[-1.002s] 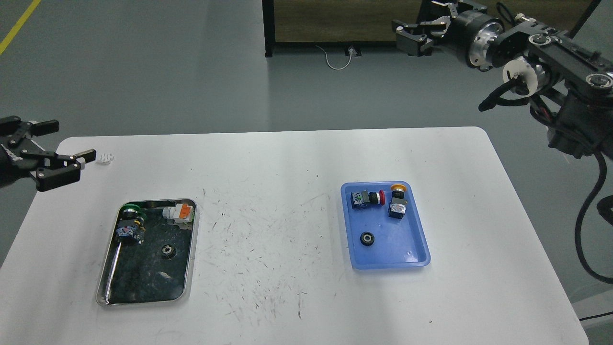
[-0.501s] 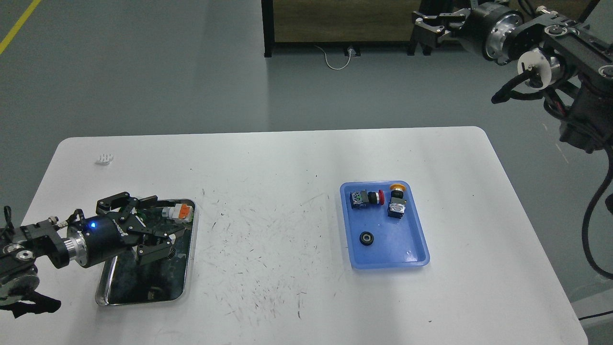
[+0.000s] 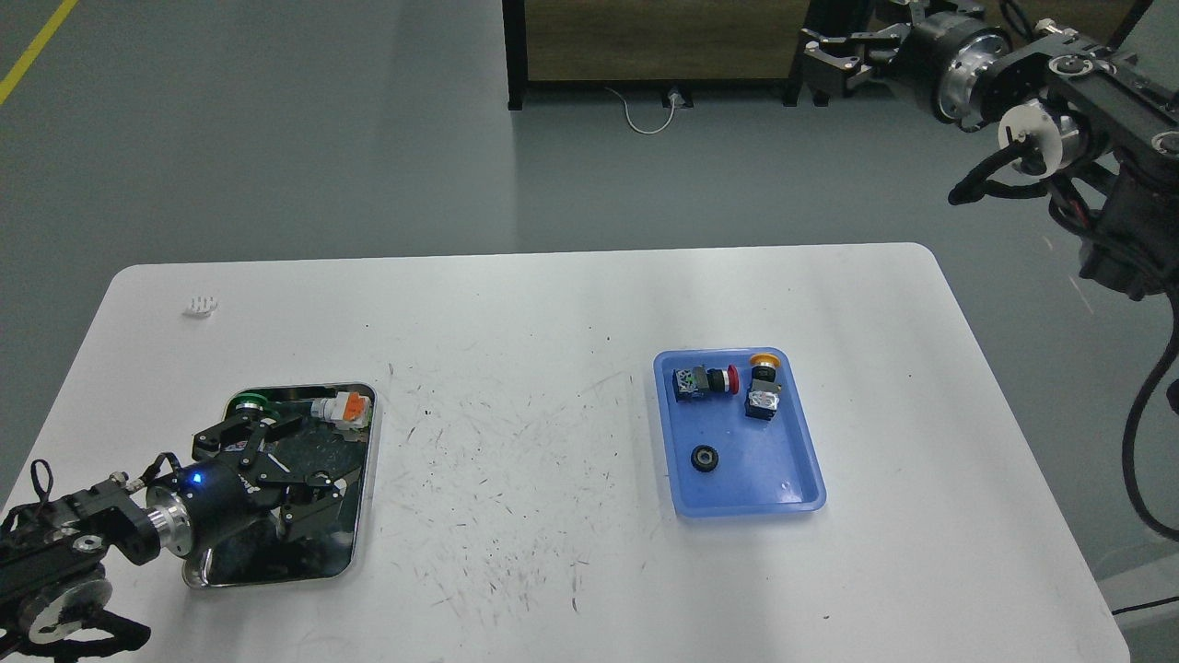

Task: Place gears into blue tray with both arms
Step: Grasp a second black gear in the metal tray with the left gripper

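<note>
The left gripper (image 3: 309, 474) hangs low over the steel tray (image 3: 361, 543), its fingers spread apart; a gear (image 3: 320, 480) shows between them, though contact cannot be judged. Just beyond its fingertips lie a green-capped switch (image 3: 247, 403) and an orange-and-white part (image 3: 343, 408). Well to its right, the blue tray (image 3: 792, 493) holds the other gear (image 3: 706, 458) and two push-button switches (image 3: 707, 380). The right gripper (image 3: 834, 63) is raised far beyond the table (image 3: 571, 368), well apart from both trays; its jaw state cannot be told.
</note>
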You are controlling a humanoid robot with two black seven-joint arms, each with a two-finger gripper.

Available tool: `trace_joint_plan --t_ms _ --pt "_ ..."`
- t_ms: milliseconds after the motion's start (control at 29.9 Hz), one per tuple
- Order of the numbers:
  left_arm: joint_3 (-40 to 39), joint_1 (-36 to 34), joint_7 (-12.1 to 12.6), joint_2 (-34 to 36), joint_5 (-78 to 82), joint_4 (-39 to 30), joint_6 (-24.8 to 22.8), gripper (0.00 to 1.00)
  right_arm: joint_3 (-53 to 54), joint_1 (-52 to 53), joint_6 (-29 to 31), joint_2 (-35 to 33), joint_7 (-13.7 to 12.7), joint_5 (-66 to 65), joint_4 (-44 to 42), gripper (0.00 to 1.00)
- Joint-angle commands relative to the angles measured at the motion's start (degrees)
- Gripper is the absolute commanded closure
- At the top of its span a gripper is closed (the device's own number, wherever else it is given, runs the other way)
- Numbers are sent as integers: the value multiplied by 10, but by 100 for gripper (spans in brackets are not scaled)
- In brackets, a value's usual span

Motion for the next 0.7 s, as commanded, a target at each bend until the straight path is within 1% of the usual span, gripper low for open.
trace_joint_plan --t_ms 0,167,334,434,668 --pt "9 3 -12 -6 5 28 3 2 1 -1 0 0 1 0 0 8" --pt "11 6 -12 -9 6 36 3 2 1 -2 -1 1 1 0 0 8" --pt "12 7 -12 -30 7 62 3 3 1 -2 -4 1 1 0 0 8" --pt "16 6 -12 -34 8 63 4 3 1 -3 -4 1 1 -1 0 8" --pt "21 5 -10 -38 11 67 4 11 1 -3 -5 1 1 -1 0 8"
